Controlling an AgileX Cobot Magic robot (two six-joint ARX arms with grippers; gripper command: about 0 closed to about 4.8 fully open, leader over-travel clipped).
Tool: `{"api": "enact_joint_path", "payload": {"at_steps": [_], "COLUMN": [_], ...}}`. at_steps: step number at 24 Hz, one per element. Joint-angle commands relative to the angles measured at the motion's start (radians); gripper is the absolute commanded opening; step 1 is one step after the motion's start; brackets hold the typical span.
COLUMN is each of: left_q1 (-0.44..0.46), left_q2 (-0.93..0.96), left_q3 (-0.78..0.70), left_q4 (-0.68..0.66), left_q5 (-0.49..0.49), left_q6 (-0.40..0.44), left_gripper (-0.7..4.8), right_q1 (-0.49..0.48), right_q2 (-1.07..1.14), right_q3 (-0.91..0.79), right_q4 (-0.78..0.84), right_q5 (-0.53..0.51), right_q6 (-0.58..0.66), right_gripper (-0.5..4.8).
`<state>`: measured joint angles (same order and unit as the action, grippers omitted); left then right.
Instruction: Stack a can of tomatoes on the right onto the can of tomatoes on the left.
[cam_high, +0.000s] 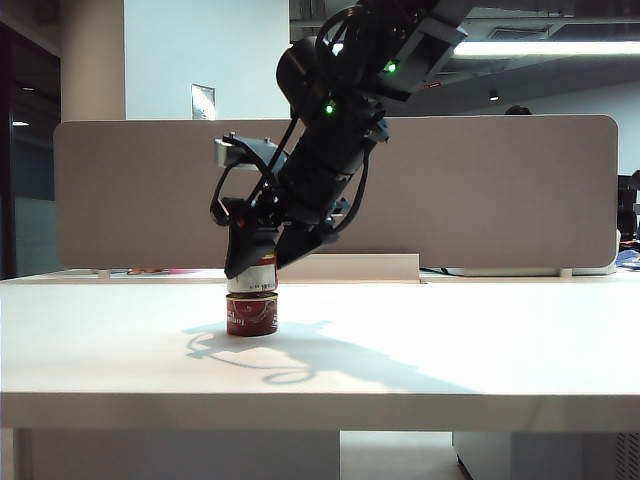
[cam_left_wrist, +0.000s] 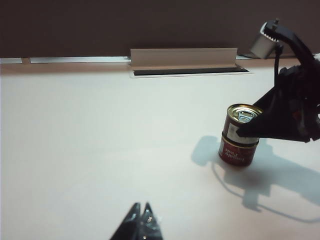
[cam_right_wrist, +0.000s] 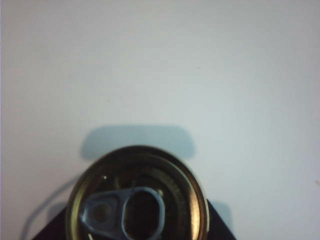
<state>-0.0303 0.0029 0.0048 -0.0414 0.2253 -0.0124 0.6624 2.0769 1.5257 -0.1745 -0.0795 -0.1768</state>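
Nearest the exterior camera, the bare worktop carries the lower can left of centre. Right end effector pinches the upper can, seemingly seated on it; release comes next. Left end effector, fingertips together, idles at frame bottom.

- Upper tomato can: red label with white band, gold lid, grey pull tab.
- Lower tomato can: dark red label, pale lettering.
- Right gripper: black.
- Left gripper: black.
- Table: white.
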Motion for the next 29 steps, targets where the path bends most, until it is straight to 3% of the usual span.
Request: {"api": "enact_joint_path", "payload": {"at_steps": [1,10,15,20,23,29], "left_q1": [0.001,0.001,0.001,0.001,0.001,0.001], "left_q2": [0.001,0.001,0.001,0.001,0.001,0.001], "left_q3": [0.003,0.003,0.003,0.003,0.003,0.003], "left_q4": [0.013,0.013,0.013,0.013,0.013,0.013], "left_q5": [0.003,0.003,0.003,0.003,0.003,0.003], "left_q6": [0.000,0.000,0.001,0.000,0.001,0.000], "left_gripper": [-0.06,-0.06,-0.06,-0.06,-0.06,-0.06], "right_q1": [0.003,0.003,0.003,0.003,0.003,0.003], "right_q2": [-0.006,-0.006,-0.006,-0.006,-0.006,-0.006], "right_q3": [0.005,0.005,0.005,0.005,0.005,0.005], "right_q4": [0.019,0.019,0.018,0.018,0.018,0.019], "right_q5": [-0.001,-0.001,-0.001,-0.001,-0.001,0.001], "right_q6": [0.018,0.024,0.024,0.024,0.024,0.024], "right_gripper": [1.97,2.03,2.79,2.85,3.60,3.60]}}
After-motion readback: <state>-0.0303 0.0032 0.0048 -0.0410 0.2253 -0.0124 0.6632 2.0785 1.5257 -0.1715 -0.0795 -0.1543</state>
